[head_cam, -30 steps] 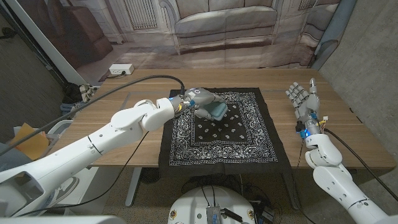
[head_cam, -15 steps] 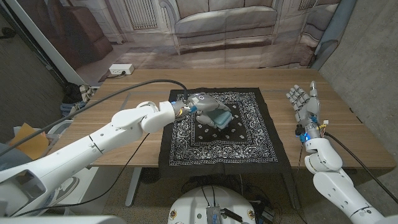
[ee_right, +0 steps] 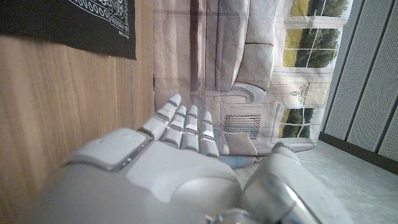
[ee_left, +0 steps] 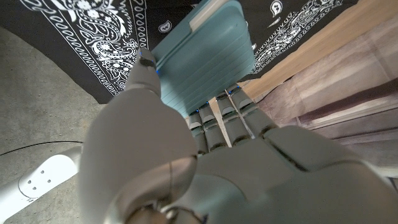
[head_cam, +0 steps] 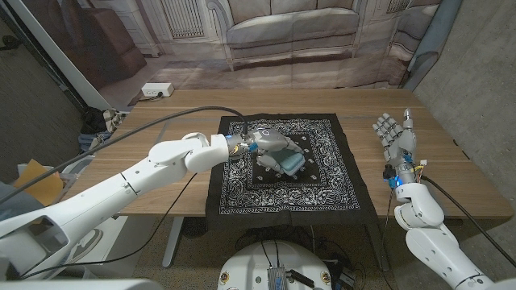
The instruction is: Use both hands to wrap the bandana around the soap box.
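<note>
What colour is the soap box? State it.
Teal, ribbed; the soap box shows best in the left wrist view, held by the left hand.

White glossy arm shells, grey metallic hands with jointed fingers (head_cam: 390, 126), a black cable (head_cam: 137, 121) trailing along the left arm.

A wooden table before a printed backdrop.

The table (head_cam: 419, 209) has a pale wood-grain top. Behind its far edge hangs a backdrop (head_cam: 322, 48) printed with a grey sofa (head_cam: 292, 28), panelled walls and a radiator (head_cam: 179, 16); in the right wrist view its print also shows tall windows (ee_right: 305, 50) with greenery outside. A white power strip (head_cam: 157, 90) lies on the table at its far-left corner. A grey wall (head_cam: 476, 89) stands to the right.
</note>
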`<state>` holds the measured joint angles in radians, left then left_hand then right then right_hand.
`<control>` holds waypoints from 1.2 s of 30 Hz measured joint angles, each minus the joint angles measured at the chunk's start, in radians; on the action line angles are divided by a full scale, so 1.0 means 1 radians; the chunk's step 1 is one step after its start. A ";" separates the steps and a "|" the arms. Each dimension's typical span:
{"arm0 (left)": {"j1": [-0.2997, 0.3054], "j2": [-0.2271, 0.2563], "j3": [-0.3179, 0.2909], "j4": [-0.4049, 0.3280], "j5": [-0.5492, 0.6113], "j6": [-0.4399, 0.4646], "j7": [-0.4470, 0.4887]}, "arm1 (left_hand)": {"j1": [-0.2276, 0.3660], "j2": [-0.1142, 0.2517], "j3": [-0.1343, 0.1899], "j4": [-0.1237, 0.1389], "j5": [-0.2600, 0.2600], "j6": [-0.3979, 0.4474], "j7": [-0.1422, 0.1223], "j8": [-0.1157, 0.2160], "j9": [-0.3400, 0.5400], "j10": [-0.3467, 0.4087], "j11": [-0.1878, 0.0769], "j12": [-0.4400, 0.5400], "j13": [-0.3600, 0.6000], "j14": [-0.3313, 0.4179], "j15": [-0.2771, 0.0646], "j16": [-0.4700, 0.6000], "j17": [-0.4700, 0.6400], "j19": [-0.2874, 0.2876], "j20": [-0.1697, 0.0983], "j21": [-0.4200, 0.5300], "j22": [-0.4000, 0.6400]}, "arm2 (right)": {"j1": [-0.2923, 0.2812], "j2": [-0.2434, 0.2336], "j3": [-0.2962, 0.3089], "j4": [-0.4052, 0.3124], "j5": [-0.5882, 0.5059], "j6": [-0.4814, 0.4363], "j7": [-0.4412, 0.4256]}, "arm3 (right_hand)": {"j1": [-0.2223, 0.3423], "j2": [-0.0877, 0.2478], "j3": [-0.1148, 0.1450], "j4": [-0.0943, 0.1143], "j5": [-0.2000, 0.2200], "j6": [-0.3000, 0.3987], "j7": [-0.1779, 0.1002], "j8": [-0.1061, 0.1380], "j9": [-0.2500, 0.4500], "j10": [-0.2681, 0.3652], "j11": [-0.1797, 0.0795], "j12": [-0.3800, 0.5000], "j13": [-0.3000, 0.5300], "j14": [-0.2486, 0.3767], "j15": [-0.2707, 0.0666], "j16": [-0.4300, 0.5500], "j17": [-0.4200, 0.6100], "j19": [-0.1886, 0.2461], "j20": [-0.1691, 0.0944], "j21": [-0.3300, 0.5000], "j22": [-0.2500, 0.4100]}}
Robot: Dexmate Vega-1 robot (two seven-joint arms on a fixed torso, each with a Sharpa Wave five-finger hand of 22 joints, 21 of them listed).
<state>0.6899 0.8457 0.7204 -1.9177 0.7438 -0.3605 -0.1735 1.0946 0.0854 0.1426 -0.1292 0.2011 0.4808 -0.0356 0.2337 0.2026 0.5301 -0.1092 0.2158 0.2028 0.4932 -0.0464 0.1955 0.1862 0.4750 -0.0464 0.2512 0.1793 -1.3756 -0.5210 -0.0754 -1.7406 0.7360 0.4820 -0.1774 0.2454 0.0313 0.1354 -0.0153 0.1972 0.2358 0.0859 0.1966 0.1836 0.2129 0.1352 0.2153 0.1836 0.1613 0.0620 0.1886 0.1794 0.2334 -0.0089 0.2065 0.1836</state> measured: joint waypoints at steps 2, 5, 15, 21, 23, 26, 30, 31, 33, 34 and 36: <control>0.000 -0.001 0.001 0.006 -0.001 -0.004 -0.003 | 0.000 0.000 0.000 0.000 0.000 0.000 0.000 0.000 0.000 0.000 0.000 0.000 0.000 0.000 0.000 0.000 0.000 0.000 0.000 0.000 0.000 | 0.000 0.001 -0.002 0.000 -0.001 0.000 -0.002 | 0.000 0.000 0.000 0.000 0.000 0.000 0.000 0.000 0.000 0.000 0.000 0.000 0.000 0.000 0.000 0.000 0.000 0.000 0.000 0.000 0.000; 0.000 -0.005 0.005 0.019 -0.002 -0.013 -0.009 | 0.000 0.000 0.000 0.000 0.000 0.000 0.000 0.000 0.000 0.000 0.000 0.000 0.000 0.000 0.000 0.000 0.000 0.000 0.000 -0.004 0.000 | 0.000 0.003 -0.007 -0.001 -0.004 0.000 -0.005 | 0.000 0.000 0.000 0.000 0.000 0.000 0.000 0.000 0.000 0.000 0.000 0.000 0.000 0.000 0.000 0.000 0.000 0.000 0.000 0.000 0.000; -0.006 -0.012 0.023 0.033 0.040 -0.020 -0.034 | 0.000 0.000 0.000 0.000 0.000 -0.011 -0.011 -0.012 0.000 -0.020 -0.003 -0.016 0.000 -0.035 -0.001 -0.008 0.000 -0.046 0.002 -0.024 0.000 | 0.001 0.005 -0.019 -0.003 -0.013 -0.001 -0.012 | 0.000 0.000 0.000 0.000 0.000 0.000 0.000 0.000 0.000 0.000 0.000 0.000 0.000 0.000 0.000 0.000 0.000 0.000 0.000 0.000 0.000; -0.011 -0.017 0.035 0.033 0.070 -0.020 -0.048 | 0.000 0.010 -0.008 0.008 0.000 -0.051 -0.011 -0.029 0.000 -0.066 -0.003 -0.027 0.000 -0.098 0.002 -0.019 0.000 -0.102 0.003 -0.045 0.000 | 0.001 0.005 -0.022 -0.003 -0.014 -0.003 -0.014 | 0.000 0.000 -0.003 -0.003 0.000 0.000 0.000 0.000 0.000 0.000 0.000 0.000 0.000 0.000 0.000 0.000 0.000 0.000 0.000 0.000 0.000; -0.013 -0.019 0.039 0.033 0.070 -0.020 -0.048 | -0.006 0.015 -0.010 0.010 0.000 -0.058 -0.011 -0.033 0.000 -0.077 -0.004 -0.028 0.000 -0.108 0.003 -0.019 0.000 -0.114 0.006 -0.045 0.000 | 0.001 0.005 -0.022 -0.003 -0.015 -0.003 -0.014 | 0.000 0.000 -0.003 -0.003 0.000 0.000 0.000 0.000 0.000 0.000 0.000 0.000 0.000 0.000 0.000 0.000 0.000 0.000 0.000 0.000 0.000; -0.017 -0.023 0.044 0.033 0.096 -0.012 -0.063 | -0.007 0.016 -0.015 0.015 0.000 -0.071 -0.009 -0.033 0.000 -0.094 -0.007 -0.031 0.000 -0.127 0.004 -0.019 0.000 -0.134 0.004 -0.055 0.000 | 0.000 0.006 -0.025 -0.003 -0.015 -0.003 -0.014 | 0.000 0.000 -0.003 -0.003 0.000 0.000 0.000 0.000 0.000 0.000 0.000 0.000 0.000 0.000 0.000 0.000 0.000 0.000 0.000 0.000 0.000; -0.021 -0.028 0.050 0.039 0.096 -0.012 -0.063 | -0.033 0.008 -0.012 0.031 0.000 -0.088 -0.014 -0.039 -0.001 -0.114 -0.002 -0.031 0.001 -0.155 0.004 -0.019 -0.004 -0.163 0.005 -0.059 0.000 | 0.000 0.006 -0.025 -0.003 -0.015 -0.003 -0.015 | 0.000 0.000 -0.003 -0.003 0.000 0.000 0.000 0.000 0.000 0.000 0.000 0.000 0.000 0.000 0.000 0.000 0.000 0.000 0.000 0.000 0.000; -0.024 -0.031 0.052 0.041 0.096 -0.012 -0.063 | -0.040 0.002 -0.014 0.033 0.000 -0.096 -0.014 -0.039 -0.001 -0.125 -0.001 -0.031 0.001 -0.162 0.004 -0.019 -0.005 -0.164 0.005 -0.063 0.000 | 0.000 0.006 -0.025 -0.003 -0.015 -0.003 -0.015 | 0.000 0.000 -0.003 -0.003 0.000 0.000 0.000 0.000 0.000 0.000 0.000 0.000 0.000 0.000 0.000 0.000 0.000 0.000 0.000 0.000 0.000; -0.026 -0.033 0.054 0.044 0.096 -0.012 -0.063 | -0.046 -0.004 -0.015 0.038 0.000 -0.110 -0.015 -0.039 -0.003 -0.131 0.002 -0.031 0.000 -0.169 0.006 -0.019 -0.005 -0.177 0.005 -0.063 0.000 | 0.000 0.006 -0.025 -0.003 -0.015 -0.003 -0.016 | 0.000 0.000 -0.003 -0.003 0.000 0.000 0.000 0.000 0.000 0.000 0.000 0.000 0.000 0.000 0.000 0.000 0.000 0.000 0.000 0.000 0.000; -0.028 -0.036 0.057 0.046 0.106 -0.012 -0.063 | -0.049 -0.007 -0.016 0.040 0.000 -0.113 -0.016 -0.039 -0.003 -0.135 -0.002 -0.031 -0.002 -0.175 0.006 -0.019 -0.005 -0.182 0.005 -0.063 0.000 | -0.008 0.007 -0.026 -0.003 -0.015 -0.003 -0.016 | 0.000 0.000 -0.003 -0.003 0.000 0.000 0.000 0.000 0.000 0.000 0.000 0.000 0.000 0.000 0.000 0.000 0.000 0.000 0.000 0.000 0.000; -0.031 -0.038 0.059 0.048 0.106 -0.005 -0.084 | -0.049 -0.007 -0.020 0.041 0.000 -0.116 -0.019 -0.039 -0.003 -0.145 -0.002 -0.031 -0.003 -0.182 0.006 -0.019 -0.005 -0.185 0.006 -0.063 0.000 | -0.008 0.007 -0.026 -0.003 -0.015 -0.003 -0.016 | 0.000 0.000 -0.003 -0.003 0.000 0.000 0.000 0.000 0.000 0.000 0.000 0.000 0.000 0.000 0.000 0.000 0.000 0.000 0.000 0.000 0.000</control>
<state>0.6587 0.8073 0.7797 -1.8696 0.8498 -0.3652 -0.2578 1.0453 0.0780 0.1229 -0.0882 0.2011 0.3644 -0.0546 0.1950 0.1997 0.3851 -0.1108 0.1845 0.1998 0.3115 -0.0406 0.1763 0.1812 0.2904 -0.0409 0.1882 0.1794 -1.3838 -0.5144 -0.1015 -1.7438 0.7206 0.4793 -0.1936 0.2454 0.0313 0.1326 -0.0180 0.1972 0.2357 0.0858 0.1966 0.1836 0.2129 0.1351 0.2153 0.1836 0.1613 0.0620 0.1886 0.1791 0.2334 -0.0090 0.2065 0.1836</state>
